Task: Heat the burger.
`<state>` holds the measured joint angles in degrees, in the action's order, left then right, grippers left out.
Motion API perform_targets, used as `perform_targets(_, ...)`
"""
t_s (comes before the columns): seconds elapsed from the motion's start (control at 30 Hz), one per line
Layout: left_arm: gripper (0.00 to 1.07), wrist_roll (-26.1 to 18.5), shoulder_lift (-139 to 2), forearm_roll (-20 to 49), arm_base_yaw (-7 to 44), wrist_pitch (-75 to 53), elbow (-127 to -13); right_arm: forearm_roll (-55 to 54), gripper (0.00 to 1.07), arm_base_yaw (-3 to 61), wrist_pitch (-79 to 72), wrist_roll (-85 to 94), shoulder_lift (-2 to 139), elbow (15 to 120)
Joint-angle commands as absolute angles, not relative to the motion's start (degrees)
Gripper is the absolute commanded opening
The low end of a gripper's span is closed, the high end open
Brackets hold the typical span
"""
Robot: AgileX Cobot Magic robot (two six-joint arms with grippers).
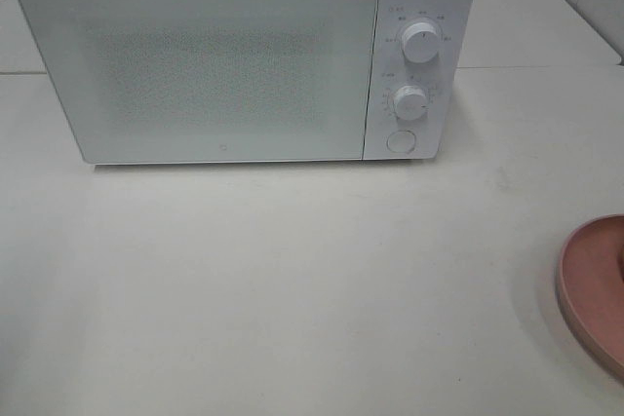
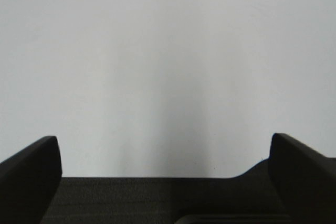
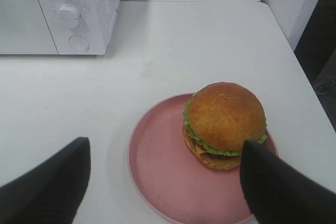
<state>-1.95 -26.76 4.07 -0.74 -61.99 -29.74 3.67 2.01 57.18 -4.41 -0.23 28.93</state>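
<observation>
The burger (image 3: 226, 121), with a golden-brown bun, green lettuce and yellow cheese, sits on the right part of a round pink plate (image 3: 157, 171) in the right wrist view. My right gripper (image 3: 167, 148) hovers over the plate, open and holding nothing, one finger (image 3: 278, 187) close beside the burger. In the exterior high view only the plate's rim (image 1: 590, 284) shows at the right edge; the burger is out of frame there. My left gripper (image 2: 165, 156) is wide open over bare white surface, with nothing between its fingers (image 2: 31, 174).
A white microwave (image 1: 234, 56) stands at the back of the table with its door shut, two knobs (image 1: 421, 41) and a round button (image 1: 400, 141) on its right panel. The table's right edge (image 3: 299, 61) lies close to the plate.
</observation>
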Motion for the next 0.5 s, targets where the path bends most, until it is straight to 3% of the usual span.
perform_targets(0.03, 1.01, -1.5, -23.8, 3.9, -0.8, -61.2, -29.5, 3.6, 0.76, 1.7, 57.2, -3.9, -1.8, 28.8)
perform_targets(0.5, 1.01, -1.5, 2.0, 4.0, -0.8, -61.1, -29.5, 3.6, 0.76, 1.7, 57.2, -3.9, -1.8, 28.8)
